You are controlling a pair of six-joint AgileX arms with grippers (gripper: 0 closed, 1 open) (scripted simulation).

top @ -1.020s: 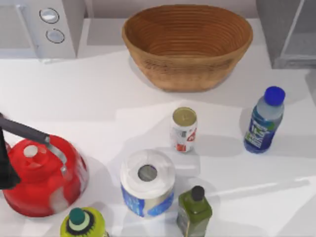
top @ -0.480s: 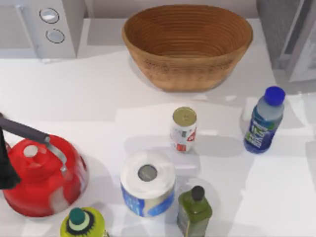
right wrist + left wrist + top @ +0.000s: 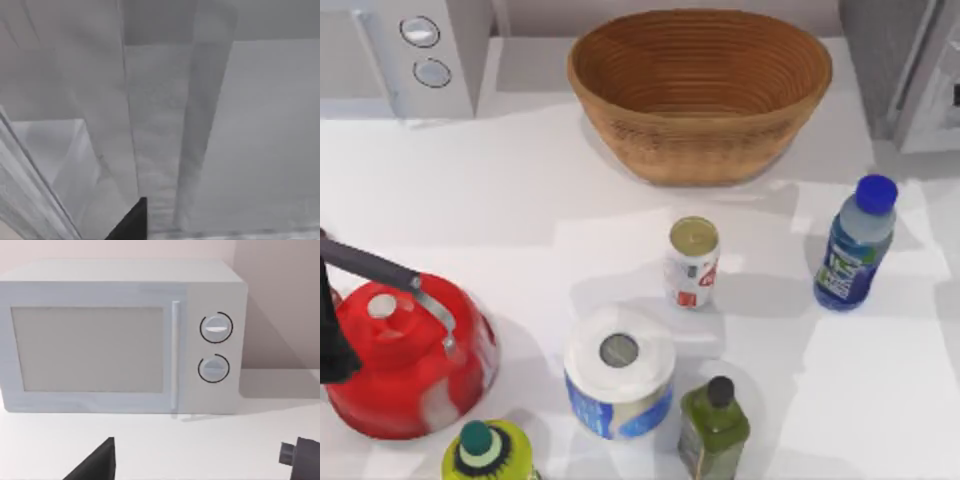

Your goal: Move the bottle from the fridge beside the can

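- Standing upright on the table (image 3: 500, 190), the bottle (image 3: 854, 246) is already out of the fridge (image 3: 910, 70), to the right of the can (image 3: 692, 262) with a clear gap between them.
- That fridge sits at the far right corner, its pale door panel (image 3: 932, 90) angled near the cabinet front.
- Judging by this, the placing looks done and the step in hand appears to be shutting the door.
- To do that well, I would push flat on the panel, slow and steady, and keep the sweep far of the bottle's blue cap so nothing tips it.
- My right wrist view looks close onto grey fridge panels (image 3: 160, 125); a dark sliver of the right gripper (image 3: 131, 220) shows at the edge, and I cannot tell whether it is parted or closed.
- So the bottle lies near and left of where that tool works, well apart from it, by my reading.
- The left gripper's dark parts (image 3: 97, 462) frame the left wrist view, facing the microwave (image 3: 120, 335) at the far left; its state I cannot tell either.
- Between the can and the near edge stand a paper roll (image 3: 618, 370) and a green bottle (image 3: 714, 428); a red kettle (image 3: 405, 355) sits left, a basket (image 3: 700, 90) far centre.
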